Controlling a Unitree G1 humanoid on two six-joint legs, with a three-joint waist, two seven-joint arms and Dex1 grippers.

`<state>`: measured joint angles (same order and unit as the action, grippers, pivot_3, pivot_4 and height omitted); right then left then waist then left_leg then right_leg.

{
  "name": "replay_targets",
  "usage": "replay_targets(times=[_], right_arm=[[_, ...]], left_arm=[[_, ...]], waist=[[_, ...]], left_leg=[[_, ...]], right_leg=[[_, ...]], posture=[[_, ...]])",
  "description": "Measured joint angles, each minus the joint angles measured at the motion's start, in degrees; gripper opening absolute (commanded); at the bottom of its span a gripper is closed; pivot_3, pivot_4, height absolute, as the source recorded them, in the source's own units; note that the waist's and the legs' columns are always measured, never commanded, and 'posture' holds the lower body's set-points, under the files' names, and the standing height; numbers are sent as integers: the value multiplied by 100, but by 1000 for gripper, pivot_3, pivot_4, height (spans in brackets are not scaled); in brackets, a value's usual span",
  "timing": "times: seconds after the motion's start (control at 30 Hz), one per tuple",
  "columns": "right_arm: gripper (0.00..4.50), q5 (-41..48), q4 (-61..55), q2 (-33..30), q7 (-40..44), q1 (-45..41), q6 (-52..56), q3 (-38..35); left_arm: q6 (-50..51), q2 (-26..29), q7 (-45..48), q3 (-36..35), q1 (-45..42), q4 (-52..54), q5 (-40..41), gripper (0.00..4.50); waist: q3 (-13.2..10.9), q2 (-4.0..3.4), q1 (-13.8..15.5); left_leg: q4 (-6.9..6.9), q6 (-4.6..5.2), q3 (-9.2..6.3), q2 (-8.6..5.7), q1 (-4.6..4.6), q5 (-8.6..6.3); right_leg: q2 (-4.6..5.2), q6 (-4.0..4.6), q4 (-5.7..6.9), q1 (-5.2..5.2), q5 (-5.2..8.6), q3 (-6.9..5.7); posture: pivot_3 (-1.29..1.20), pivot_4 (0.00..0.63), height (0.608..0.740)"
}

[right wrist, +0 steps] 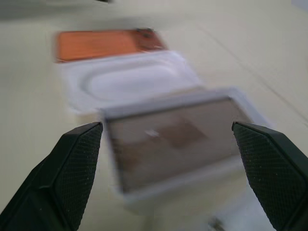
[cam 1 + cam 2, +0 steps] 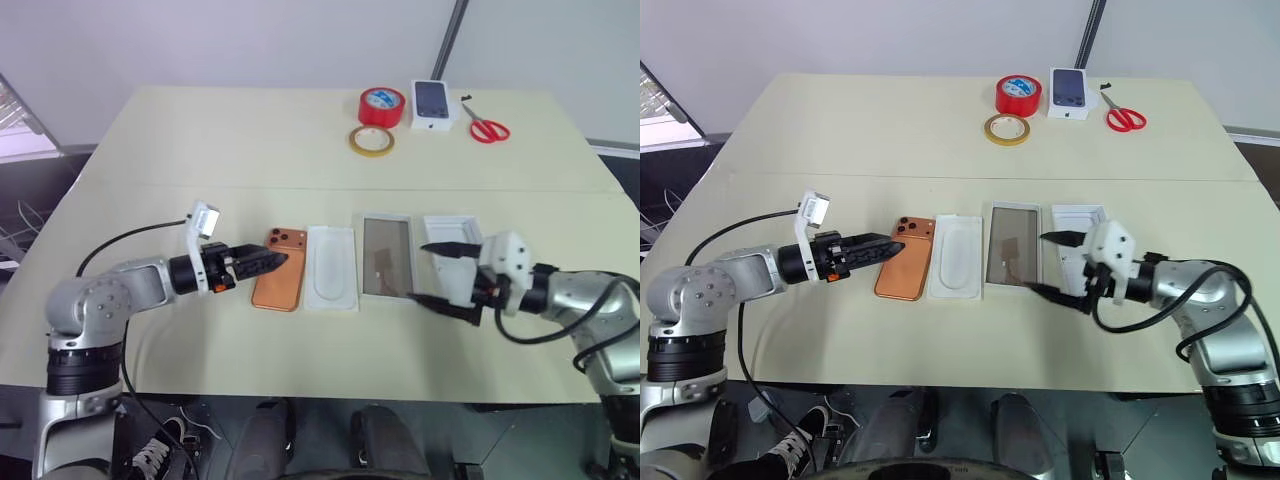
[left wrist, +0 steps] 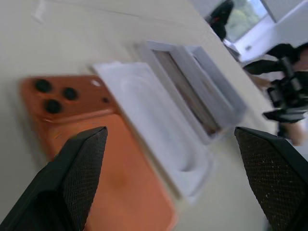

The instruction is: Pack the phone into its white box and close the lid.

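Both claws are wide open and hold nothing. I have the left claw (image 2: 262, 262) low over the table with its tips right at the phone (image 2: 279, 283), on the way to the insert, the thing I want to pick up first. Phone lies flat, orange back up, camera end away from me. Just beside it lies the insert (image 2: 332, 268), then the box (image 2: 386, 257), open with a brown bottom showing, then the lid (image 2: 452, 232), all in a row so each is easy to reach. I keep the right claw (image 2: 441, 275) close to the box and lid, I think to steady them. Nothing is packed yet, and the lid is still off.
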<state>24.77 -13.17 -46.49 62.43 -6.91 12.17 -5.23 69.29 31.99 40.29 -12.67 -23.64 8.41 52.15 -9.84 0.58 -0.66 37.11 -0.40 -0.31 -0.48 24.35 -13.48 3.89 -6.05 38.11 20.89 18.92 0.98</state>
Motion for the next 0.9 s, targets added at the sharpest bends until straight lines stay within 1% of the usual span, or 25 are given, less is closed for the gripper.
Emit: replay_targets(times=[0.13, 0.27, 0.47, 0.7, 0.8, 0.9], right_arm=[[4500, -181, -26, 6, 72, -65, -43, 306], [4500, -301, 152, 44, 80, -221, -172, 335], [4500, -447, 392, 177, 8, -283, -408, 365], [4500, -606, 611, 312, -148, -338, -649, 372], [4500, -647, 629, 324, -198, -338, -713, 373], [4500, -657, 660, 324, -243, -333, -757, 368]], left_arm=[[383, -151, -217, 263, -81, 28, 90, 4445], [833, -466, -457, 324, -276, -17, 230, 4445], [1449, -857, -1181, 521, -577, -247, 53, 4445], [1764, -1665, -1835, 485, -818, -345, -152, 4445], [1845, -1856, -1993, 524, -806, -344, -237, 3608], [1895, -1858, -2067, 571, -739, -355, -375, 2133]], waist=[[0, 1, 13], [-2, 4, 12], [-3, 5, 8], [-2, 5, 20], [-1, 4, 15], [-1, 4, -1]], left_leg=[[3, -1, 0, 0, 0, 0], [3, -1, 0, 0, 0, 1], [3, -3, -2, 1, 0, 2], [7, -5, -2, 1, -4, 3], [6, -8, -2, 2, -7, 5], [5, -10, -2, 4, -9, 6]], right_leg=[[-2, 0, 0, -1, 0, 1], [-3, 0, 0, -1, 0, 1], [-9, 0, 1, -1, 0, 2], [-11, -1, 1, -7, 0, 2], [-14, -1, 1, -9, 0, 2], [-18, -1, 1, -9, 0, 6]], posture=[[0, 150, 740], [0, 150, 740], [0, 150, 740], [0, 150, 740], [0, 150, 740], [0, 150, 740]])
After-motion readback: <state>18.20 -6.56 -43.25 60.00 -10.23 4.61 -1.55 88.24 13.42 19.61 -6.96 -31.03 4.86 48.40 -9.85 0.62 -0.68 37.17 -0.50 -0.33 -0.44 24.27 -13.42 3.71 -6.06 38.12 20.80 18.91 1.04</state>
